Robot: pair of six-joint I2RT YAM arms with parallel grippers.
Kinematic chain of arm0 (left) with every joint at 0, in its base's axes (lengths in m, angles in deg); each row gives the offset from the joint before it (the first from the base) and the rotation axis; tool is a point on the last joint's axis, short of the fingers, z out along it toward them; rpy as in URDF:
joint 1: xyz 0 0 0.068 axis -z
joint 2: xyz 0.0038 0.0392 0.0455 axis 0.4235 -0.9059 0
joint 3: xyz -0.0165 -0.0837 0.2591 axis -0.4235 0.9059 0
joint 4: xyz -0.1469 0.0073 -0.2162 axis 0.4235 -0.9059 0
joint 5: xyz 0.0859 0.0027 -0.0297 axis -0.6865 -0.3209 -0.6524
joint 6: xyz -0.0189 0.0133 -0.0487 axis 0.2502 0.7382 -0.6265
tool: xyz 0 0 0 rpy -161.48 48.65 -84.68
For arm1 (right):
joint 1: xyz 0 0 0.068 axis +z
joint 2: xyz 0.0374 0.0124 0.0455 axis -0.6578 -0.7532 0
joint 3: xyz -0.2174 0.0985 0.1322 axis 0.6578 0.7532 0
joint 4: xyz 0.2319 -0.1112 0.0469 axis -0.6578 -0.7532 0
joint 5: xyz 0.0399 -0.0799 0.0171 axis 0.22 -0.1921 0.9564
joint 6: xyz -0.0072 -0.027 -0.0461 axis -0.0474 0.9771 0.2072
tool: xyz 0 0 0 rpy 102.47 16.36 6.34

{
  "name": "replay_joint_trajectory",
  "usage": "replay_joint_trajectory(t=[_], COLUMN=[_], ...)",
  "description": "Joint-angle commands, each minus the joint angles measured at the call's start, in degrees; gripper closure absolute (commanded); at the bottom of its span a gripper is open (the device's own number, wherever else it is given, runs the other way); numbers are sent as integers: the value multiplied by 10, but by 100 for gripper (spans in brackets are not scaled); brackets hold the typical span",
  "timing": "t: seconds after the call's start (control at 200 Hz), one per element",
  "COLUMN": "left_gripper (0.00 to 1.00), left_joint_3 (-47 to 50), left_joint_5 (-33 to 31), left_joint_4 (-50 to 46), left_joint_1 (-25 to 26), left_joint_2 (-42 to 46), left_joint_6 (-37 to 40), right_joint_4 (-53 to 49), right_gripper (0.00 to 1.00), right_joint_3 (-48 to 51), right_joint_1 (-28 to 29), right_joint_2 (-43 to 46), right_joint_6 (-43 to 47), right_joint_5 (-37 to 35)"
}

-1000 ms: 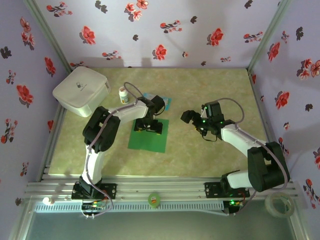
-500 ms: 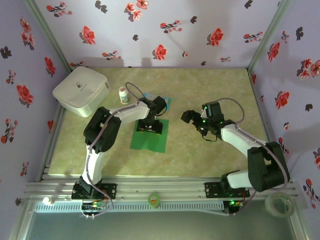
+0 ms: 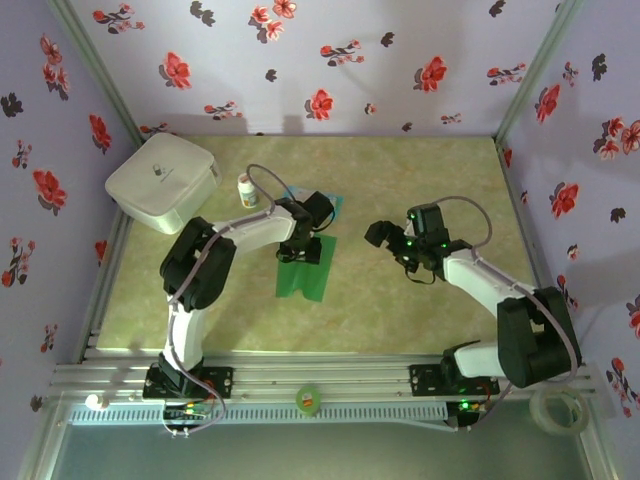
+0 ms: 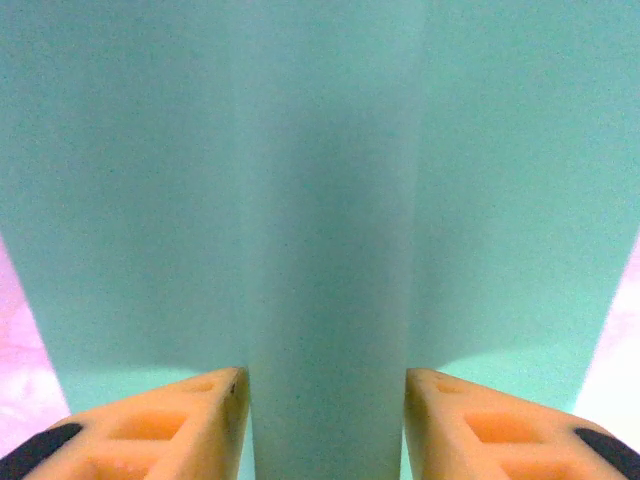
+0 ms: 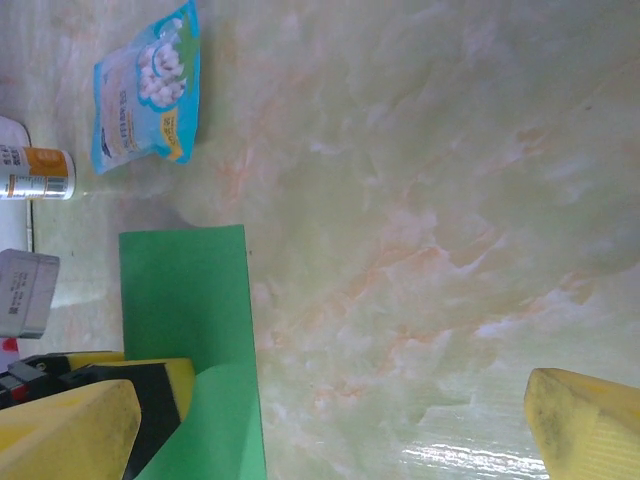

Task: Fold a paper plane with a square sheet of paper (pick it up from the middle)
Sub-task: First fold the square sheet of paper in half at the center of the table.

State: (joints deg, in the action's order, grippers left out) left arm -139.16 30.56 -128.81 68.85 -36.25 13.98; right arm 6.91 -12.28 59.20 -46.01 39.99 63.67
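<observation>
The square sheet of paper [image 3: 306, 276] lies near the middle of the counter [image 3: 420, 170], a little toward its left edge. The left gripper [image 3: 303, 250] stands over the sheet's far half. Its orange fingers [image 4: 205, 415] are closing in on both sides of a raised ridge of green paper, but the jaws do not yet pinch that ridge. The right gripper [image 3: 380, 234] hangs beside the sheet toward the right edge, apart from it, its jaws spread wide over bare counter.

A blue-and-white packet [image 5: 148, 90] lies just beyond the sheet's far edge, its print too small to read. A small bottle [image 5: 35, 172] has an orange-banded label whose lettering is illegible. A white box [image 3: 160, 181] in the far left corner carries a small unreadable mark.
</observation>
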Motion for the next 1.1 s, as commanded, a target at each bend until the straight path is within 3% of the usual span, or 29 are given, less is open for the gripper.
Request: replay_joint_trajectory(t=[0.0,0.27,0.485,0.595,0.785,1.095], left_gripper=[57,63,63,63,64,64], left_joint_3=[3,6,16,43,126,217], left_joint_5=[-6,14,81,150,271,313], left_joint_4=[11,25,72,142,347,537], left_joint_1=[4,3,2,0,-4,-3], left_joint_2=[34,57,94,119,136,99], left_joint_6=[-6,-13,-37,-72,-177,-290], right_joint_4=[-20,-30,-39,-58,-59,-15], right_gripper=[1,1,1,1,1,1], right_joint_3=[-5,4,4,-2,1,12], right_joint_1=[4,5,3,-3,-21,-31], right_joint_2=[26,55,73,83,108,100], right_joint_6=[7,3,5,8,3,-13], right_joint_5=[-36,-75,-92,-111,-109,-38])
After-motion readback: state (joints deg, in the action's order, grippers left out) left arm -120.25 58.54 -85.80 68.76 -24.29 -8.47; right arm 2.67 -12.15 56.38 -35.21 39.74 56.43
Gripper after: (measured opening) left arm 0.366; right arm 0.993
